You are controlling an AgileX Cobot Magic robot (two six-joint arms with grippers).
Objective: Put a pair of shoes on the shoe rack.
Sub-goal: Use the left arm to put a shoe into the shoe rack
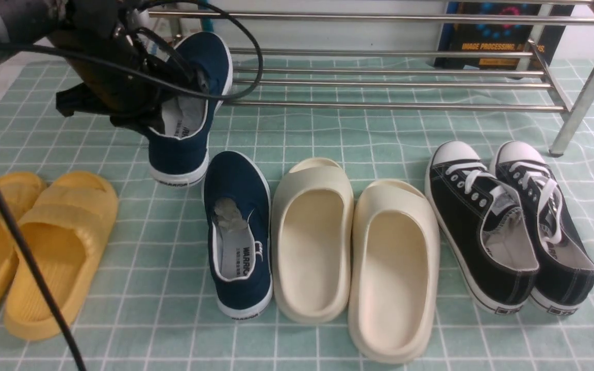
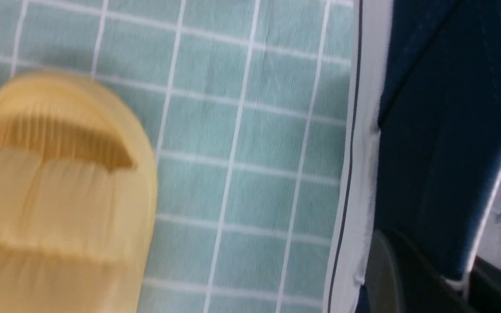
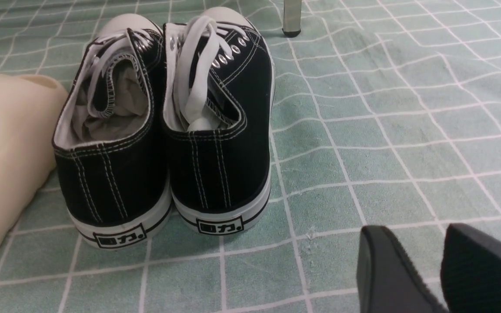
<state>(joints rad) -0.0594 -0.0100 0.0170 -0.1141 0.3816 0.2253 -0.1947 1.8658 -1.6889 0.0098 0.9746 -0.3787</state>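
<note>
My left gripper is shut on the side wall of one navy slip-on shoe. It holds the shoe tilted, with the toe up by the left end of the silver shoe rack and the heel hanging low. In the left wrist view the shoe's navy wall sits between the fingers of the left gripper. The other navy shoe lies on the green checked cloth, toe toward the rack. My right gripper is open and empty, low over the cloth on the heel side of the black sneakers; it is out of the front view.
Cream foam slides lie right of the navy shoe. Black lace-up sneakers lie further right, also in the right wrist view. Yellow slides lie at the left. A rack leg stands behind the sneakers.
</note>
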